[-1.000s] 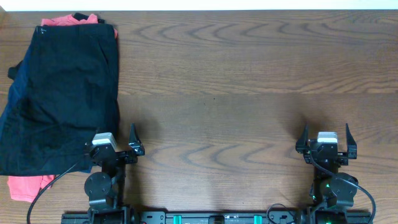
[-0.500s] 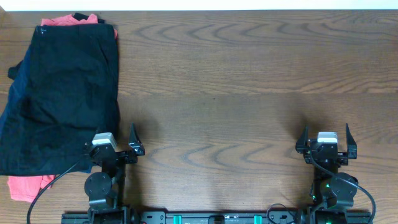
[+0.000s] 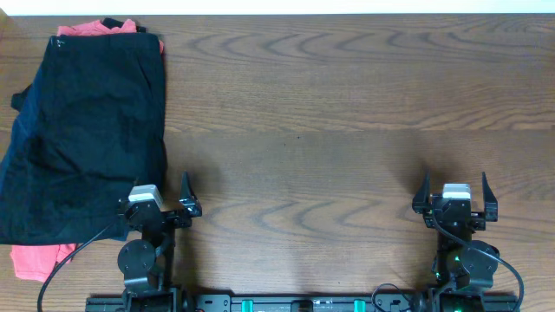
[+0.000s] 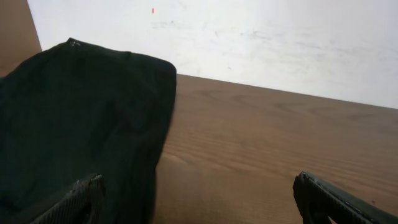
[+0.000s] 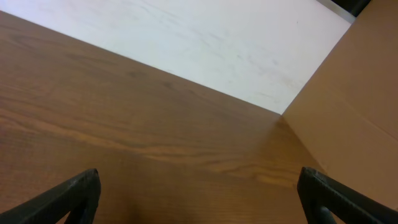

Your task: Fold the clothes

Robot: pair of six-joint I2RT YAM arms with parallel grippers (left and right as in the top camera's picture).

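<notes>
A pile of clothes lies at the table's left edge. Folded black shorts are on top, with a navy piece showing at the left and a coral-red piece sticking out at the near and far ends. The black shorts also show in the left wrist view. My left gripper is open and empty, just near of the pile's right near corner; in the left wrist view its left finger is over the fabric's edge. My right gripper is open and empty at the near right.
The wooden table stretches from the pile to the right edge. A white wall stands beyond the table's far side, and brown boards stand at its left and right sides.
</notes>
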